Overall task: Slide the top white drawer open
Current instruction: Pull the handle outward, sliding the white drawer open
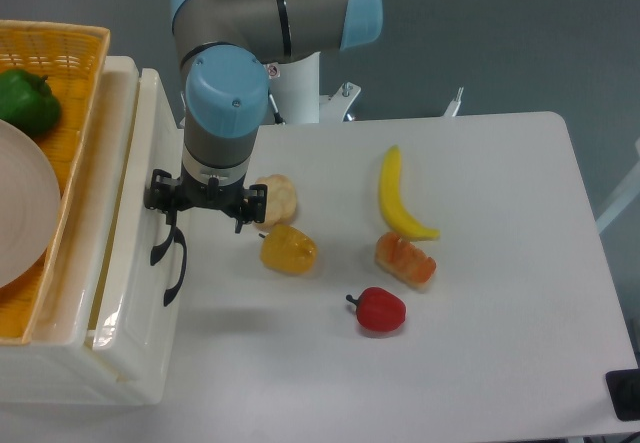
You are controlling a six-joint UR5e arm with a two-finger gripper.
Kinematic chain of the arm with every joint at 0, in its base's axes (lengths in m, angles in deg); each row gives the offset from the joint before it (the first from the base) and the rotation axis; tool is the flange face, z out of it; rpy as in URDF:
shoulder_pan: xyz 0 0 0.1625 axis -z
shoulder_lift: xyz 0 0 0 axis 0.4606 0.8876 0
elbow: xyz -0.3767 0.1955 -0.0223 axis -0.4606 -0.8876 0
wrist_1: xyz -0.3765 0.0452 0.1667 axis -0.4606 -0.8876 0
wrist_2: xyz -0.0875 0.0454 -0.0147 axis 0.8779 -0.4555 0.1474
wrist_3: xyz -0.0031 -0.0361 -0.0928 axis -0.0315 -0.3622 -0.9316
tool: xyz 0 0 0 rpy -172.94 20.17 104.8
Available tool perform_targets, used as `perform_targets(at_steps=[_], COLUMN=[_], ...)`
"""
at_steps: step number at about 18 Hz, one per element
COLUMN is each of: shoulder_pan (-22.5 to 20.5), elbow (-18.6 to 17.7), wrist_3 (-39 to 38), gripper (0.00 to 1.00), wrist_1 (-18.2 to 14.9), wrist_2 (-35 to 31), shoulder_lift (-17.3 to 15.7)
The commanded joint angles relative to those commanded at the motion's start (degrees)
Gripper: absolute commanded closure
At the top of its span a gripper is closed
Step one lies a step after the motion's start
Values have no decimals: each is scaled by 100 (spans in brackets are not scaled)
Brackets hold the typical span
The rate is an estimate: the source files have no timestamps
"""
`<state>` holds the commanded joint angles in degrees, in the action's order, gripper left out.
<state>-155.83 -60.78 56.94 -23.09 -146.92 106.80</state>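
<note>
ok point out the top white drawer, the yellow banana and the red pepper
glossy white plastic top drawer (150, 143), fixed camera, on its front panel
curved yellow banana (391, 195), fixed camera, mid-body
small red pepper (381, 310), fixed camera, centre of body
</note>
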Motion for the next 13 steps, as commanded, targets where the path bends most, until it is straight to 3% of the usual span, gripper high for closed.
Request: perform_targets(at_steps=[13], shoulder_pan=[-422], elbow=[9], wrist_3=[308], gripper=[0], wrist_1=[-9], wrist_2=[-18], shoulder_lift=[9])
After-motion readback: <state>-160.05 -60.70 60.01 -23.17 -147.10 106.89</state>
